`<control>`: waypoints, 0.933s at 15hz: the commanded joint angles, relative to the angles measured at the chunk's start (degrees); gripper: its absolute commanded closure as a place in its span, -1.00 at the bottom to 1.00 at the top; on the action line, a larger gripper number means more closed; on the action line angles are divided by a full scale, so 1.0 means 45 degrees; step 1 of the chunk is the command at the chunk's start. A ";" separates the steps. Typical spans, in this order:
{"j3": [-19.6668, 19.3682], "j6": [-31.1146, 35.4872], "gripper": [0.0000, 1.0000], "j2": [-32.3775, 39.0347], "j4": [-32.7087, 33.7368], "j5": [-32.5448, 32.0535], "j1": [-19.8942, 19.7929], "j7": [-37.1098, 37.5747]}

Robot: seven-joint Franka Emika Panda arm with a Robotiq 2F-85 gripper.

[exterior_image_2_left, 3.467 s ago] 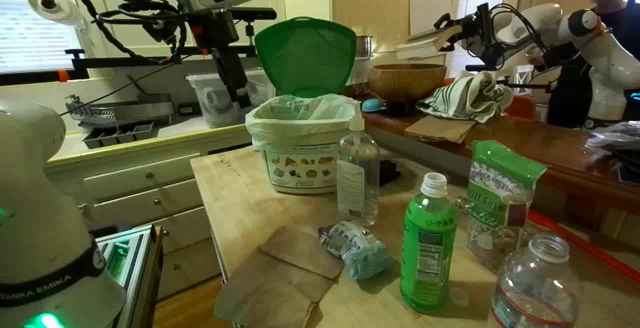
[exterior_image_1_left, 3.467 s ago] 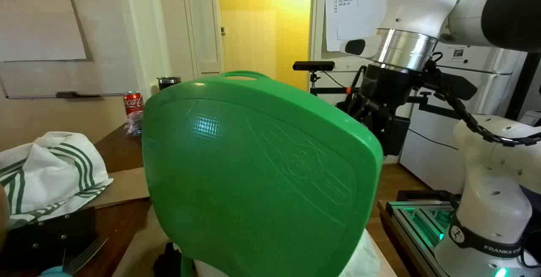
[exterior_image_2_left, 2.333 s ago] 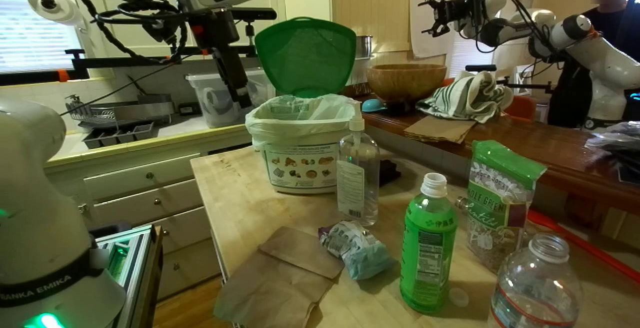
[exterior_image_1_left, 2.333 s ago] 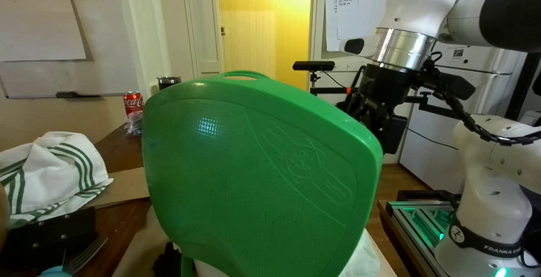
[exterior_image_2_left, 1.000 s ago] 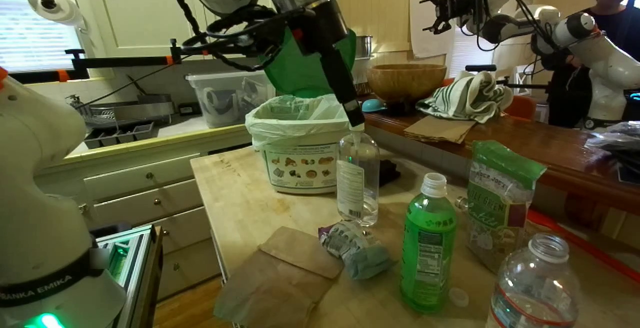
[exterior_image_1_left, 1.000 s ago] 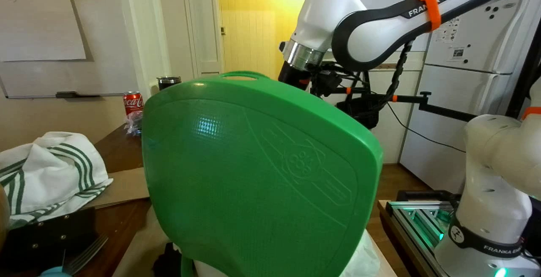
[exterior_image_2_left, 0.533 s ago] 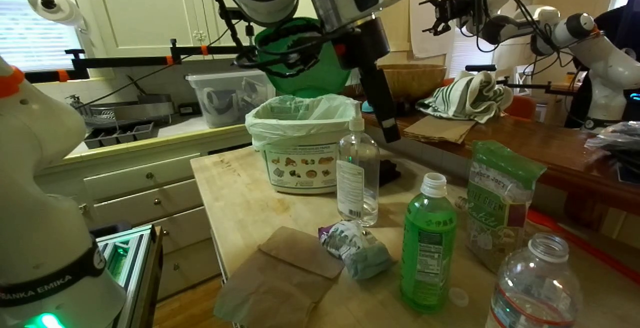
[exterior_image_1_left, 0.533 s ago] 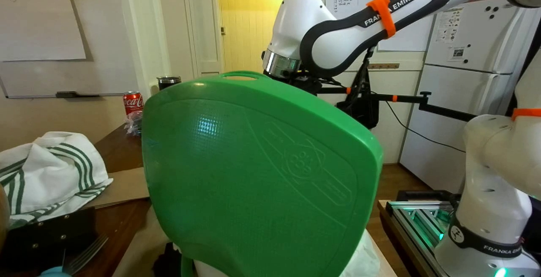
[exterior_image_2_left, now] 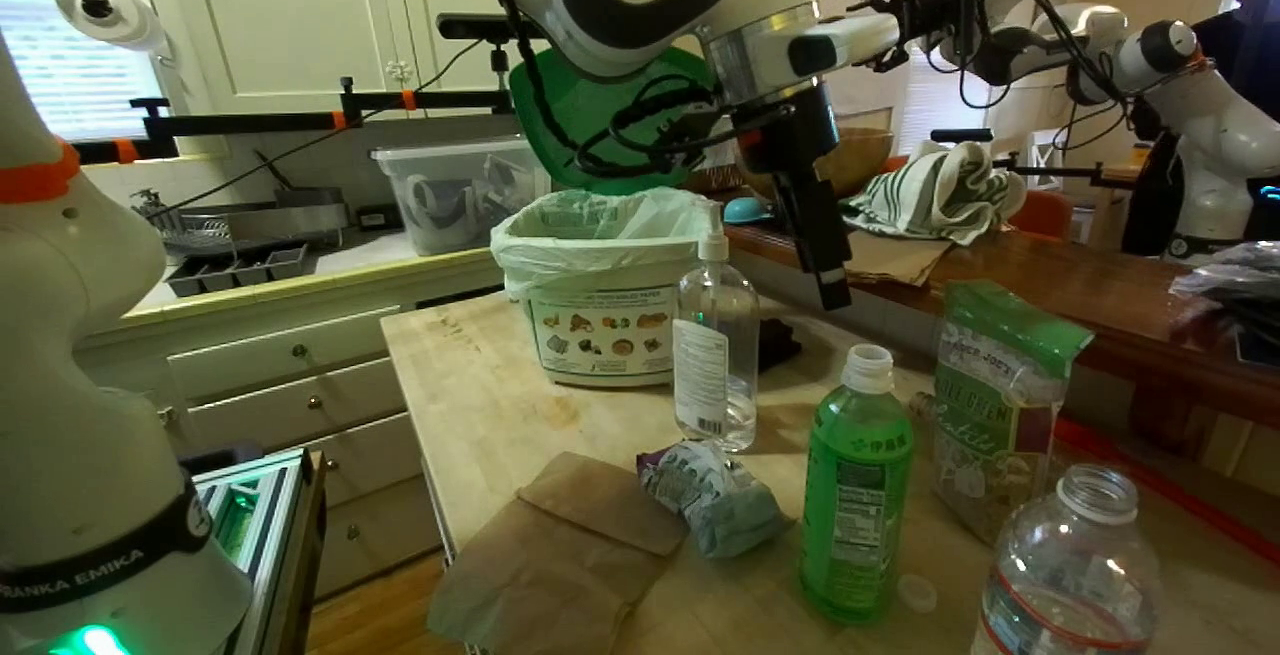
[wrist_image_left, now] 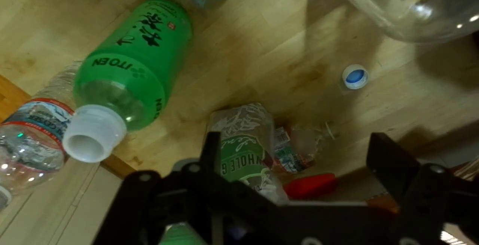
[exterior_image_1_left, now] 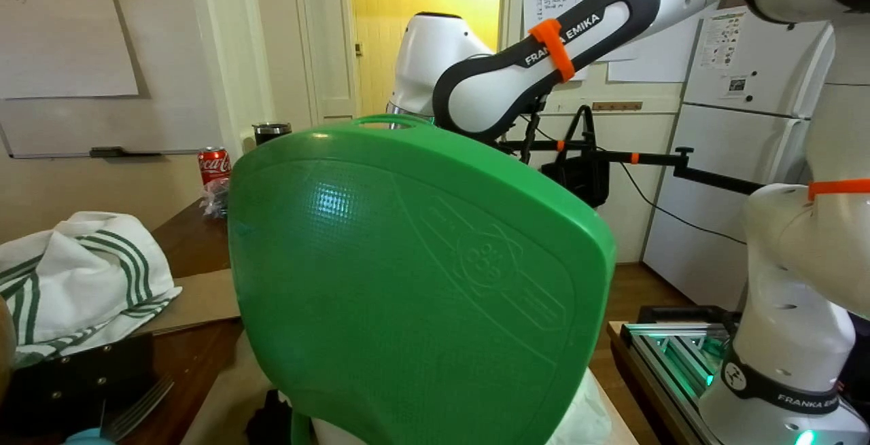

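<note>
Wrist view: gripper (wrist_image_left: pixel 295 140) spread wide, bag of lentils (wrist_image_left: pixel 243 151) showing in the gap

The black fingers (wrist_image_left: pixel 211 151) are released, well apart, and here is the bag, lined up between them in this view, one edge hidden behind a finger. Switch to an exterior view: the bag stands upright on the wooden table (exterior_image_2_left: pixel 480 405), and the gripper hangs near but apart from it, tilted, pointing down. Right beside the bag, a clear bottle (wrist_image_left: pixel 303 144) lies on its side, with a red object (wrist_image_left: pixel 312 186) near it, partly hidden.

The green bottle (wrist_image_left: pixel 138 58) stands uncapped, and near it stands a larger bottle (wrist_image_left: pixel 41 121) with a red-edged label. A white cap (wrist_image_left: pixel 355 76), blue inside, lies on the table near the upright pump bottle (exterior_image_2_left: pixel 715 355). Just in front of the pump bottle sits a crumpled wrapper (exterior_image_2_left: pixel 712 500), brown paper (exterior_image_2_left: pixel 560 555) spread flat beside it. Behind the pump bottle comes the bin (exterior_image_2_left: pixel 605 335), a pale liner (exterior_image_2_left: pixel 530 253) folded over its rim, its green lid (exterior_image_1_left: pixel 421 275) raised; that lid is up in both exterior views. Farther back, a wooden bowl (exterior_image_2_left: pixel 862 160) stands on the dark counter (exterior_image_2_left: pixel 1050 275), a striped towel (exterior_image_2_left: pixel 940 195) beside it.
</note>
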 commanded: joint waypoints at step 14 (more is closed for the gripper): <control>-0.0353 -0.0984 -1.00 0.3150 0.2710 0.1419 0.1324 -0.0002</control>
